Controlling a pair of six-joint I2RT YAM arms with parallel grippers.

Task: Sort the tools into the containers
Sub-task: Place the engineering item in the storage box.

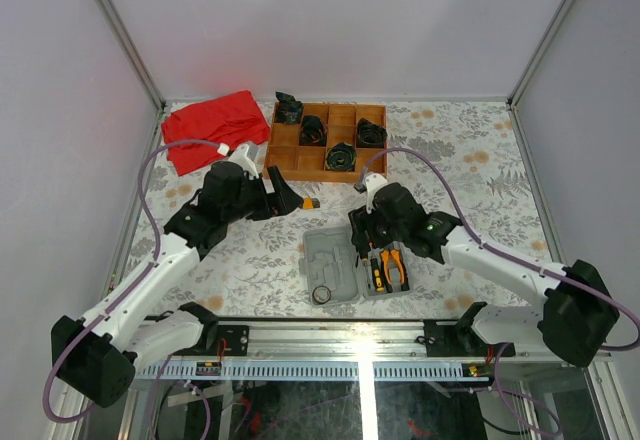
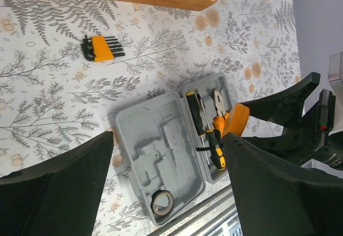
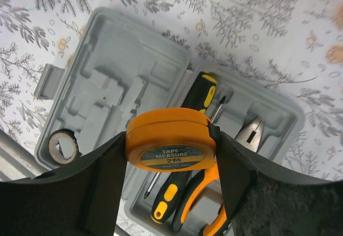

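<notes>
Above the table, right gripper holds tape measure over case.

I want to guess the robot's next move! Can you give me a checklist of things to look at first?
1. Tape measure held between the right hand's fingers: ok.
2. Tool case open and lying flat on the table: ok.
3. Empty recesses in the case's emptier half: ok. Whether one fits the tape measure: cannot tell.
4. Left hand open, holding nothing, off to the side of the case: ok.
5. Every tool packed: not ok. The hex key set lies on the table, away from the case.
</notes>
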